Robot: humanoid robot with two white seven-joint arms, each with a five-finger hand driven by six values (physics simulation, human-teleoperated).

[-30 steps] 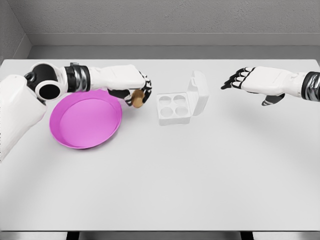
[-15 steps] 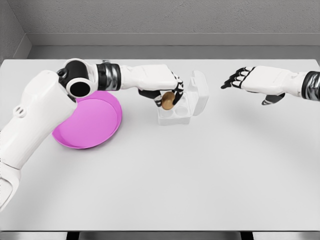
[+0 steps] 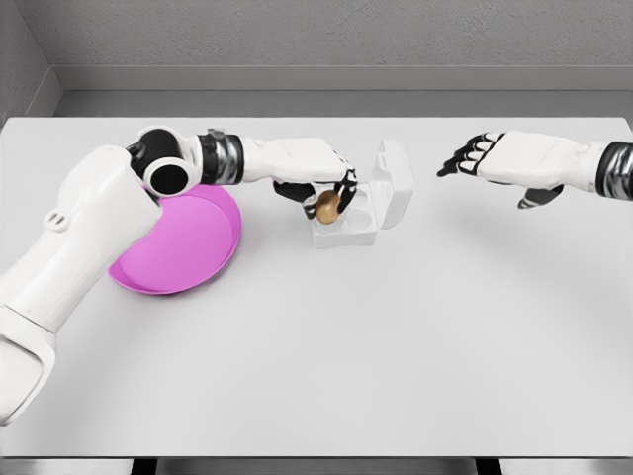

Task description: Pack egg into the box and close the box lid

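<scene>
**Egg held over the box tray, lid up**

The egg (image 3: 328,207) is gripped by the left hand (image 3: 318,182), fingers curled round it from above. The brown egg is positioned at the left side of the box (image 3: 348,230), over the near-left cell of the tray as far as can be judged; whether it is already seated in the cell or just above it cannot be told from this view. The other cells are mostly hidden behind the hand.

The box is white and sits on the white table (image 3: 396,346), roughly centre and toward the far side. Its lid (image 3: 396,183) is hinged at the right and stands open, tilted up and away to the right.

The left arm is stretched across from the left, its forearm passing over the far edge of the pink plate (image 3: 183,252). The plate lies left of the box, near but not touching it, and is partly covered by the upper arm.

The right hand (image 3: 490,156) is held above the table, well to the right of the box. Its fingers are loosely extended toward the left and nothing is held in it. The right forearm exits at the right edge.
</scene>
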